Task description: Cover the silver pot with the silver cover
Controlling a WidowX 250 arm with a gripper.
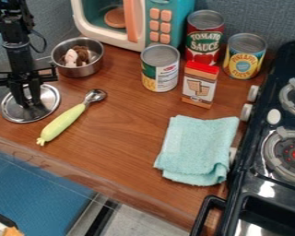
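Silver metal, the cover (48,102) at frame left looks light, stiff, slippery, best held mid-top; the gripper (28,102) is there, but I can't tell if it's closed. The pot (82,71) sits upper left.

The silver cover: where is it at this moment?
In the camera view, the silver cover is at the left of the wooden counter, under the tool, left of the green-handled scoop, in front of the silver pot.

Black gripper (30,102) pointing straight down.
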